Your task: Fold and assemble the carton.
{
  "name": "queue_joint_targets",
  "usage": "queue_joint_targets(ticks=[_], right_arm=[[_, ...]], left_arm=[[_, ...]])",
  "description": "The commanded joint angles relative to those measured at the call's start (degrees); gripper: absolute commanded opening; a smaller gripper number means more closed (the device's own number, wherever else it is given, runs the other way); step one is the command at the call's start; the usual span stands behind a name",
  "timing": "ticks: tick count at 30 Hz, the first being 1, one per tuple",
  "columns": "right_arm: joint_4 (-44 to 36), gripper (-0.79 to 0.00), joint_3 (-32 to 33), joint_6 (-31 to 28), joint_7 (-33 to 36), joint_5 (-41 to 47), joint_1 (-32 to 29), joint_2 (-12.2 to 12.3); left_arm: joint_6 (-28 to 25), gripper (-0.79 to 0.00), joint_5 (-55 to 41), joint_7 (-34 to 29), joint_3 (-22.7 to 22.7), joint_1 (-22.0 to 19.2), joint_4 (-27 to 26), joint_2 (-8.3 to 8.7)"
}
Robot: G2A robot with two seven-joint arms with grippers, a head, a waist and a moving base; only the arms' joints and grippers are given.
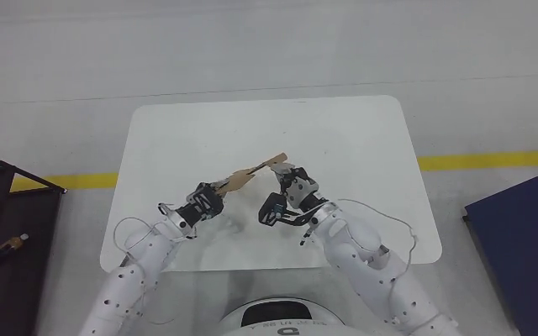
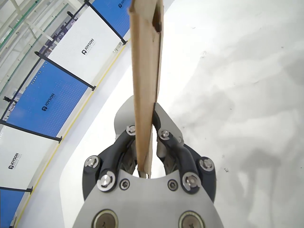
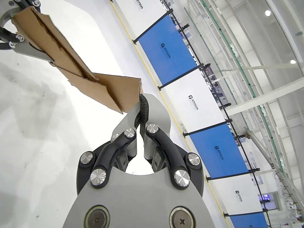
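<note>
The flat brown carton (image 1: 250, 174) hangs above the middle of the white table (image 1: 353, 134), slanting between the 2 grippers and touching no part of the tabletop. From the top, the left gripper (image 1: 208, 198) has the carton's near end and the right gripper (image 1: 284, 178) sits at its far end, but the carton looks like a thin strip there. The left wrist view shows it edge-on, with that gripper's 2 fingers (image 2: 166, 124) clamped on either face and a slot opening near the far end of the board. The right wrist view shows what the others hide: the carton's layers gape along a seam, and it bends partway along. The right gripper's pads (image 3: 144, 110) are pressed together, their tips meeting the carton's end edge. Whether they pinch a flap cannot be told.
</note>
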Motion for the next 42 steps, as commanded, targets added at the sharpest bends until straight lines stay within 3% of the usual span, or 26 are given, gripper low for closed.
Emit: queue_joint_targets(ticks=[1, 2, 9, 14, 22, 25, 27, 32, 36, 42], right_arm=[[0.12, -0.385, -0.05, 0.17, -0.08, 0.29, -0.04, -0.07], [0.13, 0.000, 0.01, 0.46, -0.20, 0.72, -0.09, -0.11], [-0.95, 0.000, 4.82, 0.91, -7.22, 9.64, -3.49, 0.39], [-0.05, 0.000, 9.40, -4.03, -16.30, 22.97, -6.57, 0.95], [-0.05, 0.000, 9.40, -4.03, -16.30, 22.97, -6.57, 0.95], [-0.06, 0.000, 9.30, -4.11, -16.46, 23.47, -6.59, 0.92], [1.53, 0.000, 8.77, -5.80, -19.13, 31.09, -6.35, 0.59], [8.83, 0.000, 8.97, -20.23, -26.98, 52.16, -1.91, 0.14], [12.41, 0.000, 8.41, -29.04, -26.42, 60.96, 1.86, -0.04], [17.11, 0.000, 5.52, -32.39, -19.49, 69.13, 7.00, -0.78]], left_arm=[[0.18, -0.785, -1.28, -0.40, -0.33, -0.02, 0.24, -0.02], [0.01, -0.785, -2.94, -0.55, -0.56, -0.06, 0.38, -0.09], [-1.90, -0.785, -18.44, -6.67, -4.40, -1.45, 1.25, -0.50], [-2.82, -0.785, -17.03, -9.32, -5.21, -2.18, 1.53, -0.26], [-3.46, -0.785, -18.38, -9.63, -5.17, -1.69, 1.21, -0.30], [-10.25, -0.785, -33.33, -9.29, -6.25, -1.55, 1.91, -0.64], [-16.07, -0.785, -44.77, -10.76, -6.80, -1.91, 2.49, -0.83], [-31.11, -0.785, -73.51, -24.14, -6.87, -3.70, 4.31, -0.50], [-35.45, -0.785, -80.57, -35.18, -6.35, -5.02, 3.97, 0.34], [-40.59, -0.785, -95.84, -42.16, -2.68, -4.73, 4.99, 0.93]])
